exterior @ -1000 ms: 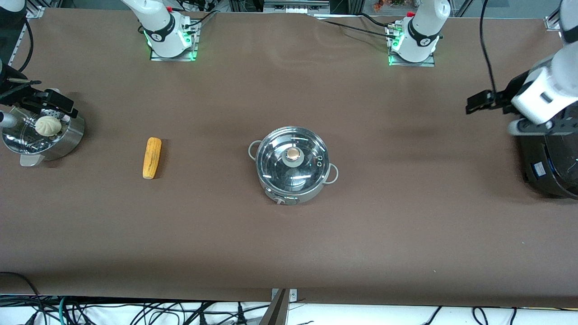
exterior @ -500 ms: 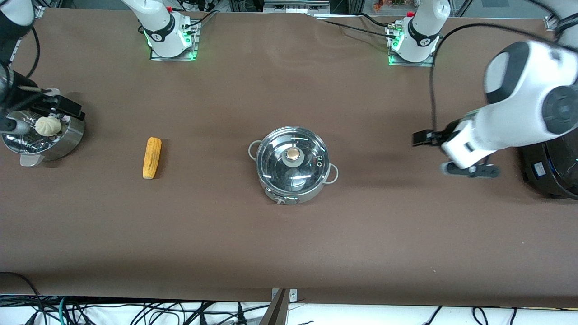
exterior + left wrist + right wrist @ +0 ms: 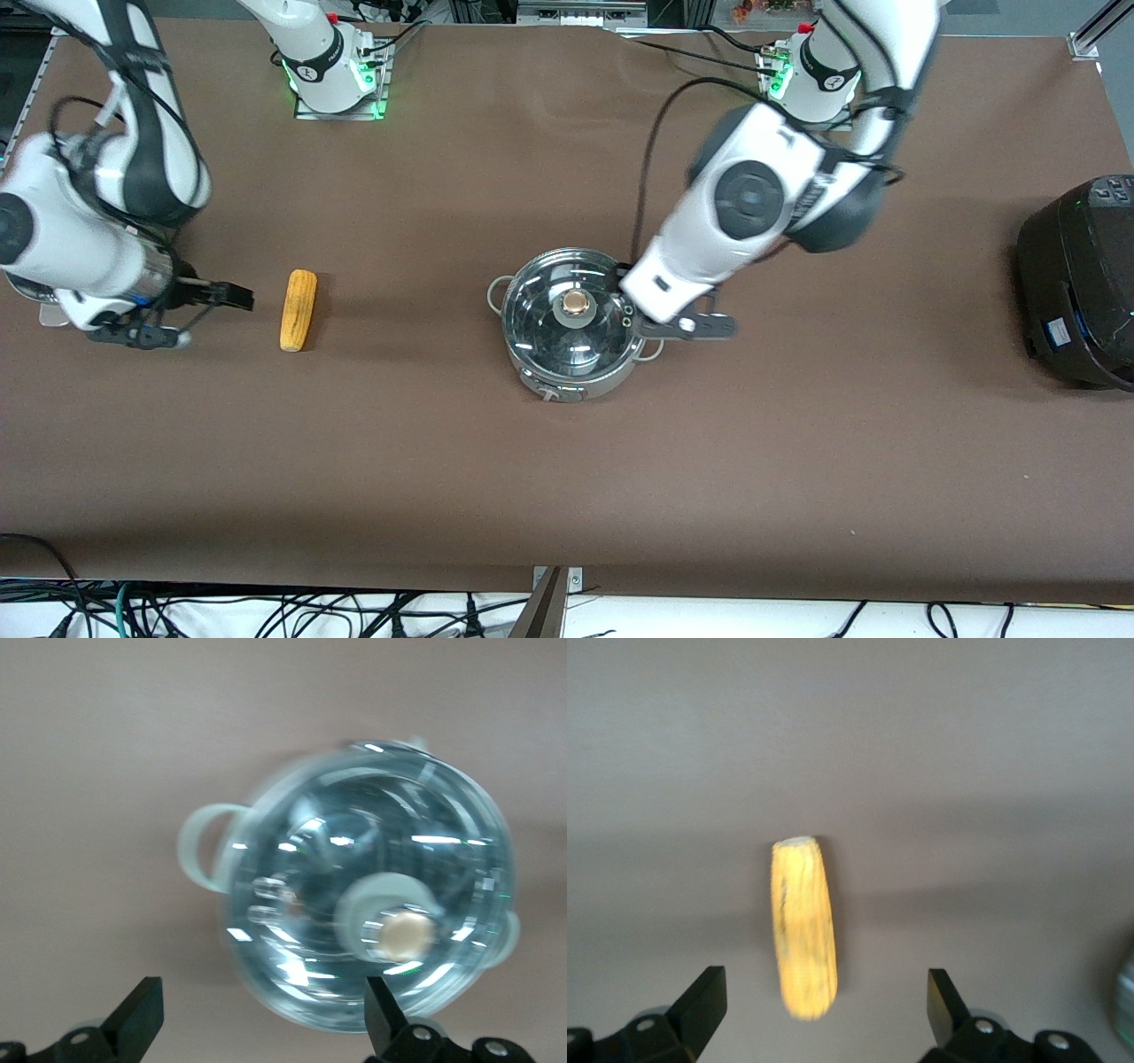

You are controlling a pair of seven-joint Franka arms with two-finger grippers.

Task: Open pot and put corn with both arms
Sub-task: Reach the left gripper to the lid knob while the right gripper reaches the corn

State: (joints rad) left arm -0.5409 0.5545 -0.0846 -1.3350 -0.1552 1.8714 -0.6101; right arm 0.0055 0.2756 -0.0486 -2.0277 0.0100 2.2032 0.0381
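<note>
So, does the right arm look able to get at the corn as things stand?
Probably yes. The right gripper hangs open close beside the corn, which lies alone on the bare table with nothing touching or covering it. The left gripper is away over the pot.

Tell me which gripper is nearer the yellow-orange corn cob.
Right. The right gripper hovers open beside the yellow-orange corn cob; the left gripper is open over the shiny steel pot.

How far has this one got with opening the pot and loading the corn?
Nothing is done yet: the lid sits on the pot and the corn lies on the table. In hand: the left gripper hangs open above the pot, the right gripper open beside the corn. Left: lift the lid, grasp the corn, drop it in.
</note>
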